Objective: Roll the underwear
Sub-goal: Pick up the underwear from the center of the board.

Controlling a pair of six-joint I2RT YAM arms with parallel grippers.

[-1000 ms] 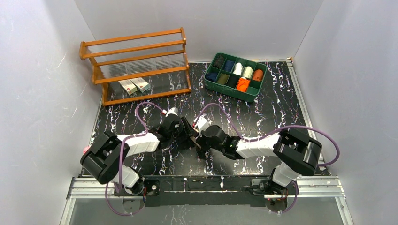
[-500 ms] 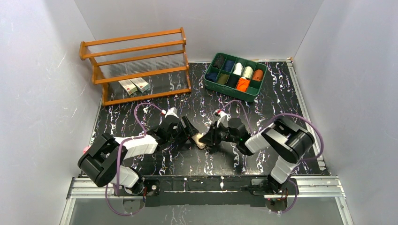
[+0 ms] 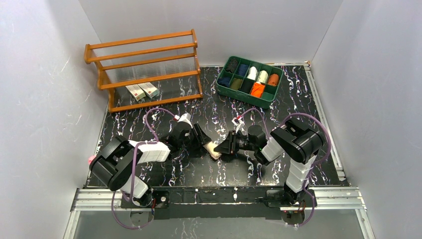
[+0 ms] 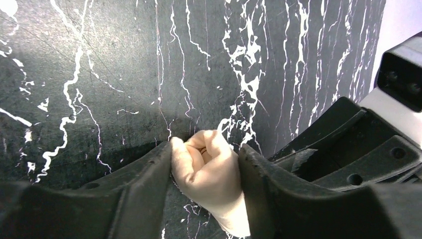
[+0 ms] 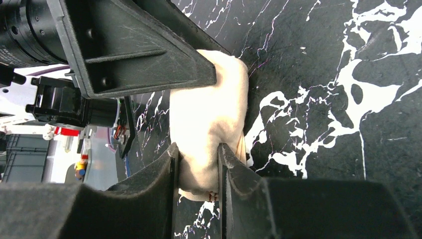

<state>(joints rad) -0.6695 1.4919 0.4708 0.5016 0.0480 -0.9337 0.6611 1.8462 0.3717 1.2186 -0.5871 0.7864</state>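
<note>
- The tan underwear (image 4: 209, 172) sits mid-counter (image 3: 298, 109) between the two arms, already bunched into a short, thick roll.
- The left pincer (image 4: 205, 152) is closed on one end, a finger pressed to each side of the cloth.
- The right pincer (image 5: 196, 159) is narrow and clamped on the other end, squeezing it in.
- Step in hand, as I judge it: tightening and shaping the finished roll, held from both ends.
- Next move calls for one pincer to let go without the roll springing loose, while the other keeps holding it in place.
- The orange underwear (image 3: 257, 89) lies in a near-row compartment of the tray.
</note>
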